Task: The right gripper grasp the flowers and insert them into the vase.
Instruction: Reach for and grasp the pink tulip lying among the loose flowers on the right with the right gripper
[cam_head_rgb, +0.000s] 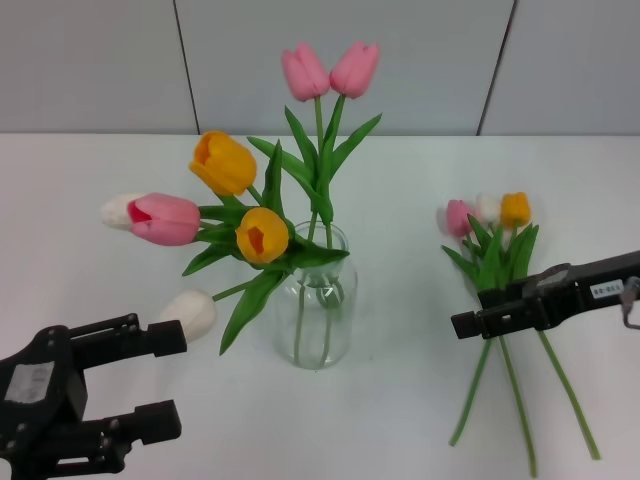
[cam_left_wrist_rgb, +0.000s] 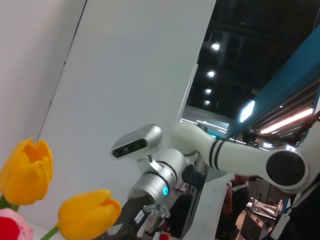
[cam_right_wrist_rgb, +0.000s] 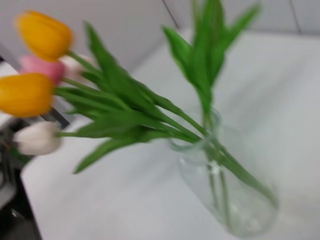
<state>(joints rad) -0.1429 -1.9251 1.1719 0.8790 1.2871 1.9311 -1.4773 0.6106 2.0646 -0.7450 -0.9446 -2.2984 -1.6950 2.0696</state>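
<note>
The flowers (cam_head_rgb: 500, 262) lie on the white table (cam_head_rgb: 400, 400) before a grey panelled wall (cam_head_rgb: 100, 60).

My head camera looks forward and down over the table (cam_head_rgb: 400, 420). My left wrist camera tilts upward past yellow blooms (cam_left_wrist_rgb: 25, 172). My right wrist camera sits near the vase (cam_right_wrist_rgb: 235, 200), which the head view shares.

The vase (cam_head_rgb: 322, 300) is set near the middle of the counter (cam_head_rgb: 400, 420), with tulips (cam_head_rgb: 262, 235) held in it. The flowers (cam_head_rgb: 495, 270) are laid on the counter to the right of the vase, buds toward the back edge, stems toward the front. The right gripper (cam_head_rgb: 480, 318) is placed across their stems. The left gripper (cam_head_rgb: 150, 380) is found at the front left corner.
</note>
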